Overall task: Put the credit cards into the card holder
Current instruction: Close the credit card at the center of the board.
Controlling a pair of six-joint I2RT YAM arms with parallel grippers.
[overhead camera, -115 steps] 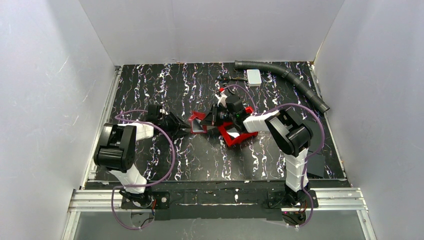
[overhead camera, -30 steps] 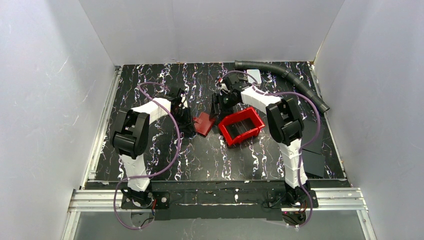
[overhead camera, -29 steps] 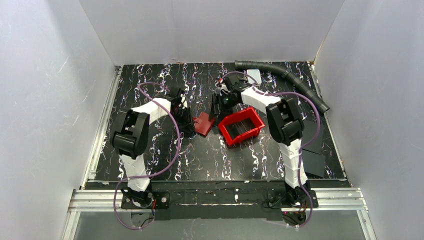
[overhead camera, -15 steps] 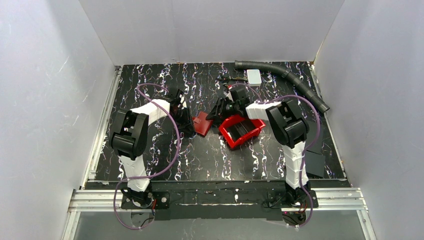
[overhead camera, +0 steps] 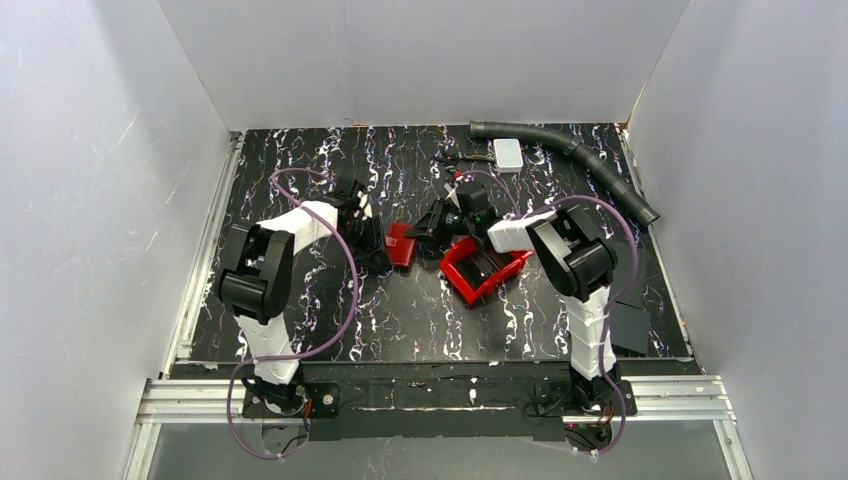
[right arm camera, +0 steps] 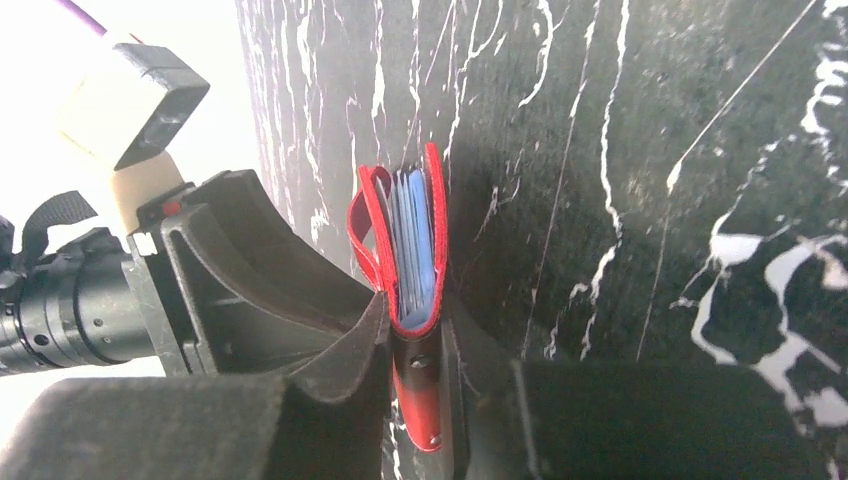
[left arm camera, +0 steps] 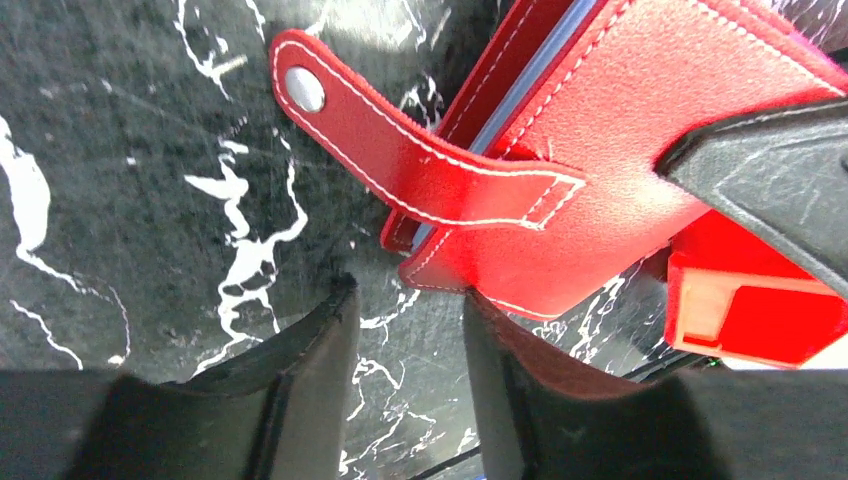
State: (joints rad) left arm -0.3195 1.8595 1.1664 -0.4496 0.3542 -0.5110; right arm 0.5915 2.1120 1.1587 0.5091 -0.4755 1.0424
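The card holder [overhead camera: 401,244] is a dark red wallet, folded nearly closed and held roughly flat just over the black marbled table. My right gripper [right arm camera: 415,305] is shut on its right edge, one finger on each cover. Pale blue credit cards [right arm camera: 413,235] show edge-on between the covers. The wallet's strap with its round snap button [left arm camera: 304,88] hangs loose on the side toward my left gripper [left arm camera: 405,292]. That gripper is open with only bare table between its fingers, and one fingertip touches the wallet's corner.
A bright red plastic bin [overhead camera: 484,268] sits tilted just right of the wallet, under the right arm. A white box [overhead camera: 508,153] and a grey ribbed hose [overhead camera: 575,150] lie at the back right. Black flat sheets [overhead camera: 627,326] lie near the right edge.
My right gripper moved a little and closed on the wallet, which is now folded. The red bin has shifted slightly. The left gripper stays beside the wallet.
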